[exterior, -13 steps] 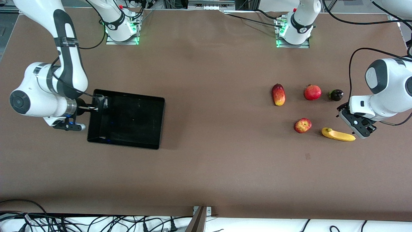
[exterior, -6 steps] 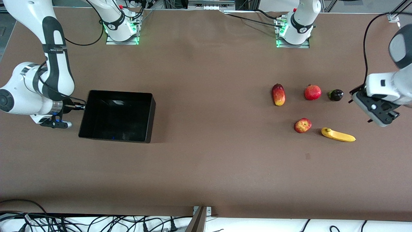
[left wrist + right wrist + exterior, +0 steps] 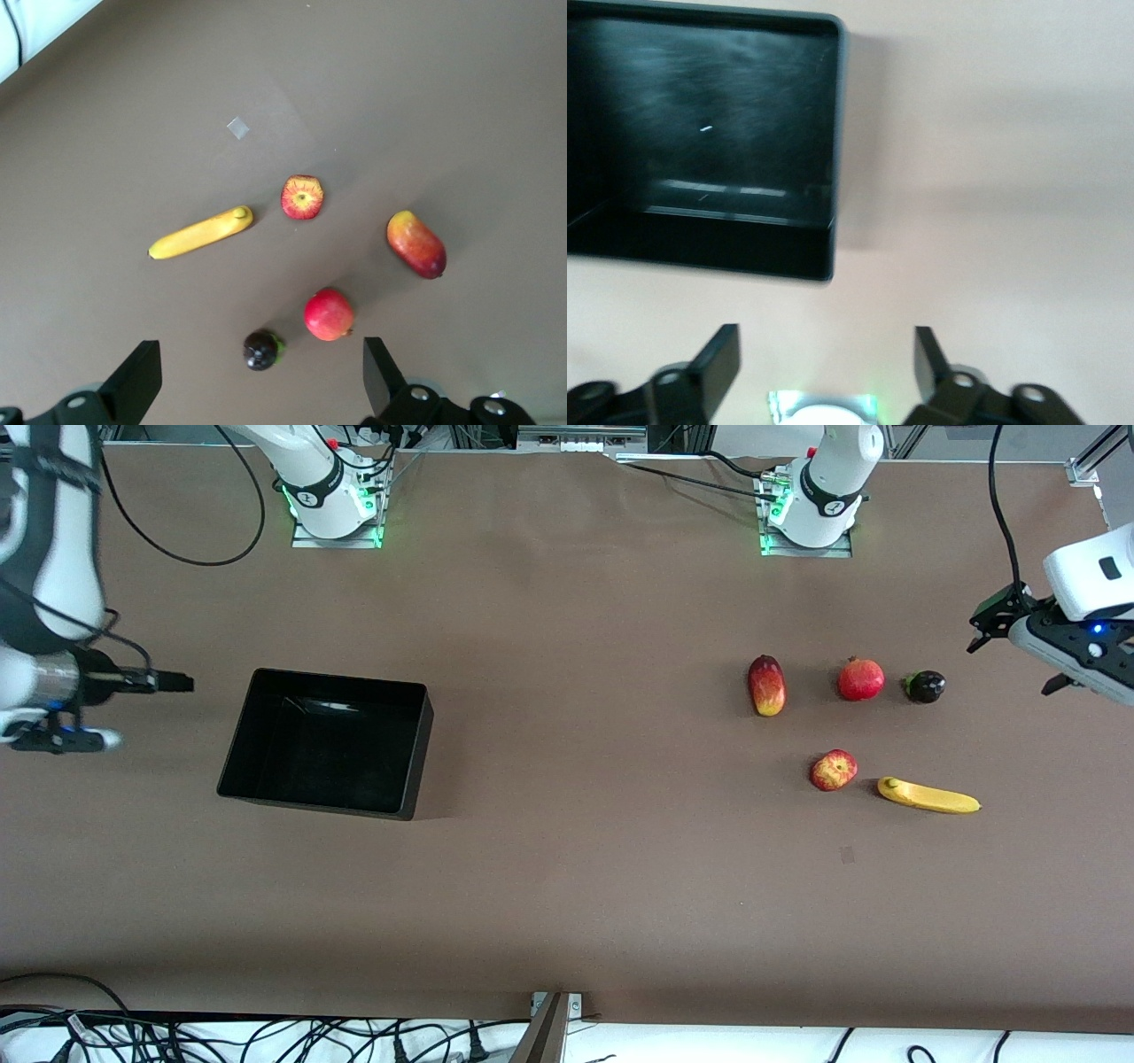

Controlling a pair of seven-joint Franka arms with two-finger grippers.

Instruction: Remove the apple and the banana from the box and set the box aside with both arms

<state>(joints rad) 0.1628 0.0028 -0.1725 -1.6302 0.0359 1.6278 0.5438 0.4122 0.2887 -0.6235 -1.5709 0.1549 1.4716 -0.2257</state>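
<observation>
Fruits are lying grouped toward the left arm's end of the table (image 3: 567,921): the apple (image 3: 833,770) is sitting just beside the banana (image 3: 928,796), not touching it, with the banana stretching toward the table's end. Farther from the front camera than those two, a row of three is lying in line: a mango (image 3: 766,685), a pomegranate (image 3: 860,679) and a small dark fruit (image 3: 925,686), each apart from its neighbour. In the left wrist view all five are showing together, the apple (image 3: 302,197) and banana (image 3: 200,233) in one row, the mango (image 3: 415,244), pomegranate (image 3: 329,314) and dark fruit (image 3: 262,349) in the other. The box (image 3: 326,742) is resting flat on the table toward the right arm's end, well apart from the fruits, with nothing lying in it; the right wrist view is showing its glossy inside and two corners (image 3: 700,133). The left gripper (image 3: 1019,633) is hanging in the air over the table's end near the dark fruit, its fingers (image 3: 133,381) standing wide and gripping nothing. The right gripper (image 3: 173,683) is hovering over bare table beside the box, clear of its wall, with its fingers (image 3: 719,359) spread wide and nothing between them.
</observation>
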